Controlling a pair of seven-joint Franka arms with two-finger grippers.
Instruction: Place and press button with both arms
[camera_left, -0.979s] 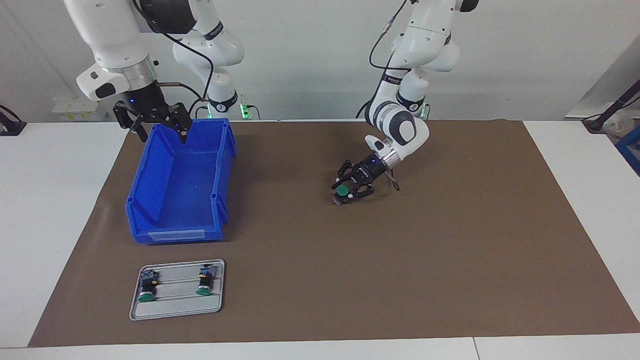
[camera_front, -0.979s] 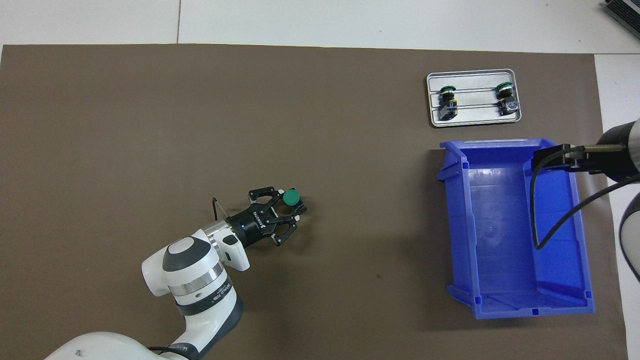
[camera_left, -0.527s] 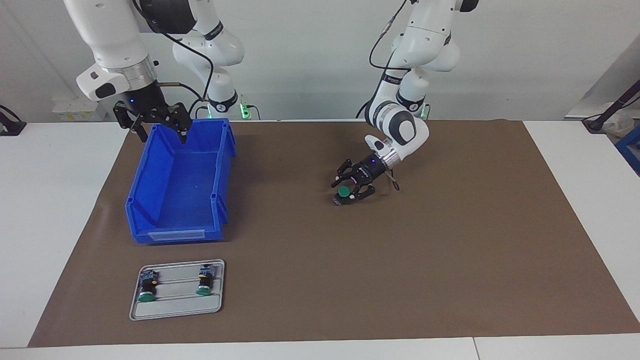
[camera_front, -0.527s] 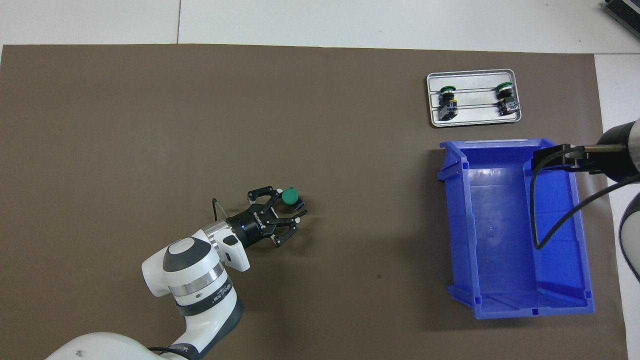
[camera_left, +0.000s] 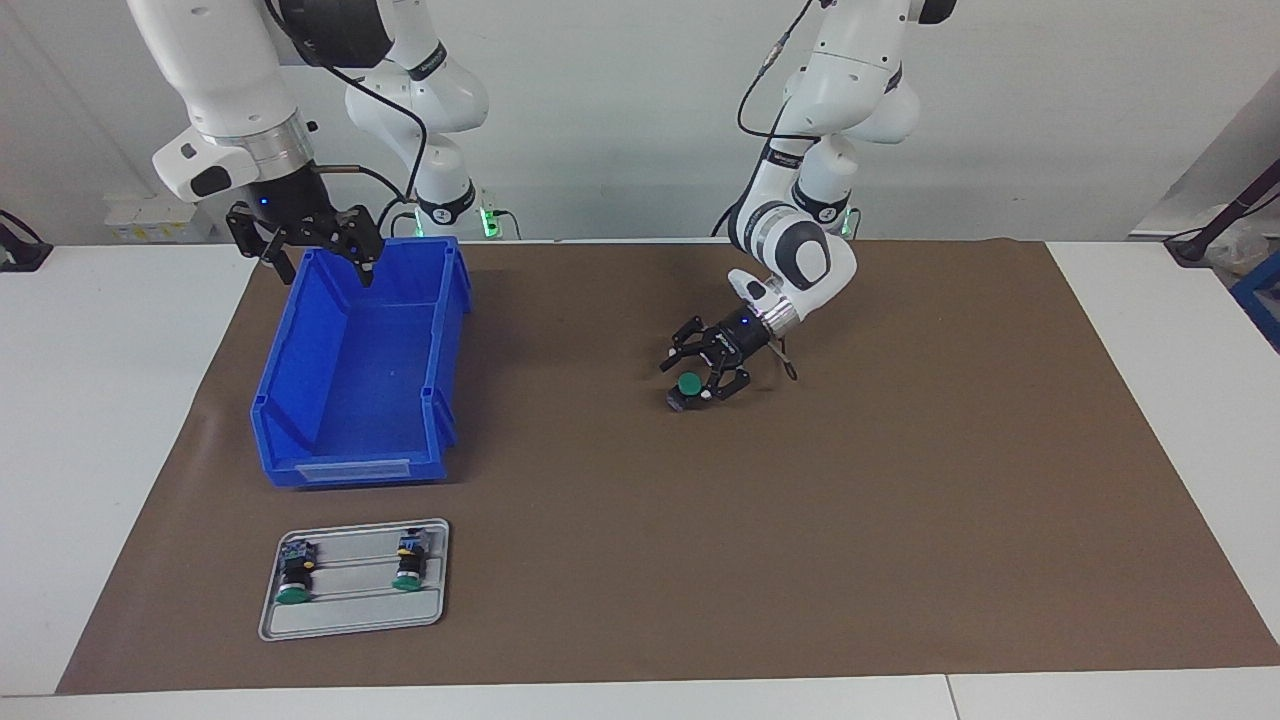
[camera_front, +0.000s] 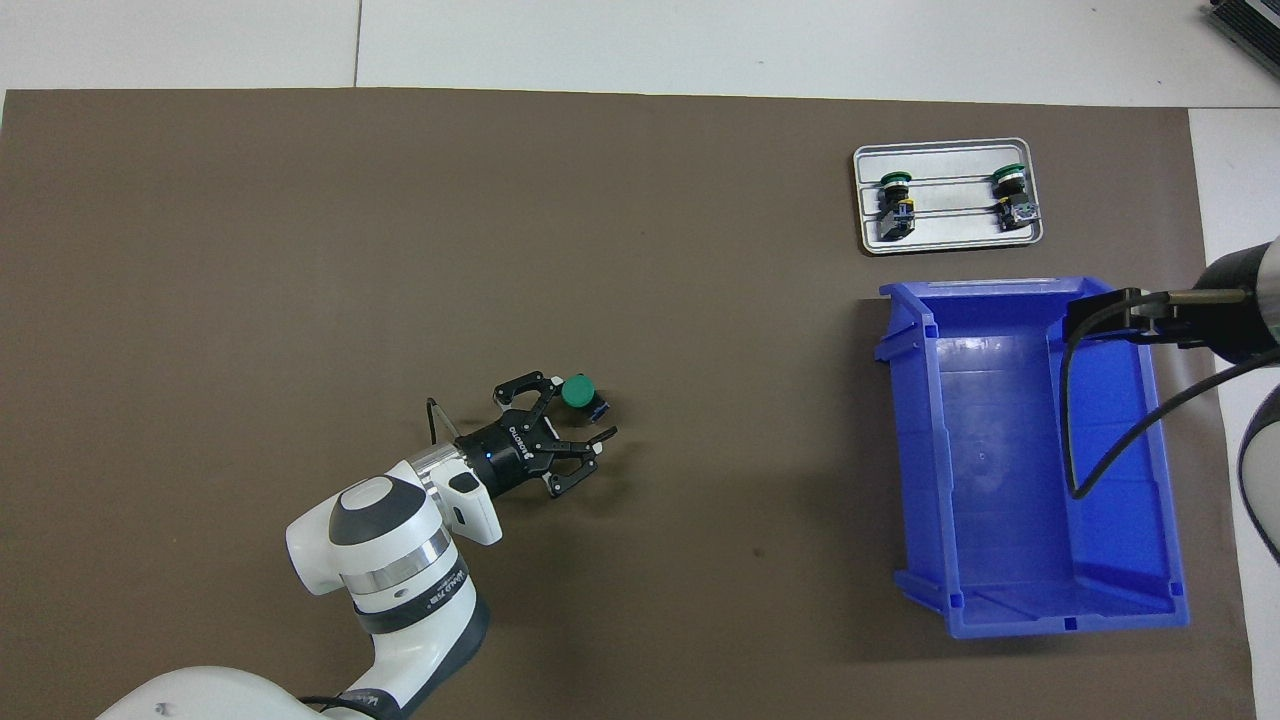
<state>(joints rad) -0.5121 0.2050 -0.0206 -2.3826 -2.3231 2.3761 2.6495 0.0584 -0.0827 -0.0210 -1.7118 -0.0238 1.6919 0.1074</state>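
Note:
One button (camera_left: 686, 388) (camera_front: 576, 392) rests tilted on the brown mat (camera_left: 900, 480) near its middle, green cap up. My left gripper (camera_left: 692, 382) (camera_front: 584, 410) sits low around it, open. One finger lies close beside the cap and the other stands well apart from it. My right gripper (camera_left: 322, 262) hangs open over the end of the blue bin (camera_left: 300, 340) (camera_front: 915, 450) nearest the tray, holding nothing, and the arm waits there.
A grey tray (camera_left: 350, 622) (camera_front: 950, 160) lies farther from the robots than the bin. Two more buttons (camera_left: 294, 578) (camera_left: 408, 566) lie on their sides in the tray. The bin holds nothing.
My left gripper's fingers have spread wider and let go of the button, which leans against one finger. The gripper has hardly moved. The right arm has not moved.

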